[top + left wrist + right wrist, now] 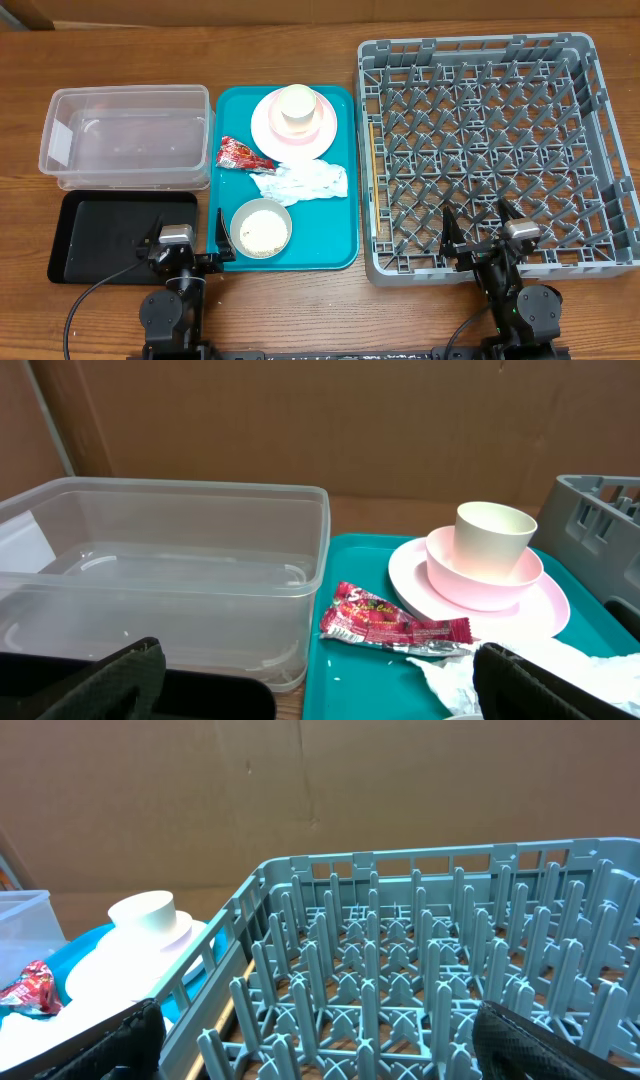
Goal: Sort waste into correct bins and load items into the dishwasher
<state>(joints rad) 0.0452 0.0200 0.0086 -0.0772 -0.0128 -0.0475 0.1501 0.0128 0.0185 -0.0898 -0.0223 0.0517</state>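
On the teal tray [335, 245] lie a red snack wrapper [240, 154], a crumpled white napkin [300, 182] and a grey-white bowl [261, 228] of rice-like grains. A cream cup [298, 107] sits in a pink bowl on a pale pink plate [325, 130]. The clear tub [125, 137] and black tray [100, 230] are at the left. The grey dish rack [495, 150] is at the right. My left gripper [185, 243] is open at the front edge, between black tray and teal tray; the wrapper [390, 625] and cup [493, 538] lie ahead. My right gripper [482, 232] is open over the rack's [420, 970] near edge.
The tub [170, 570] is see-through and holds nothing that I can see. A brown cardboard wall [330, 420] stands behind the table. Bare wooden table [300, 310] runs along the front.
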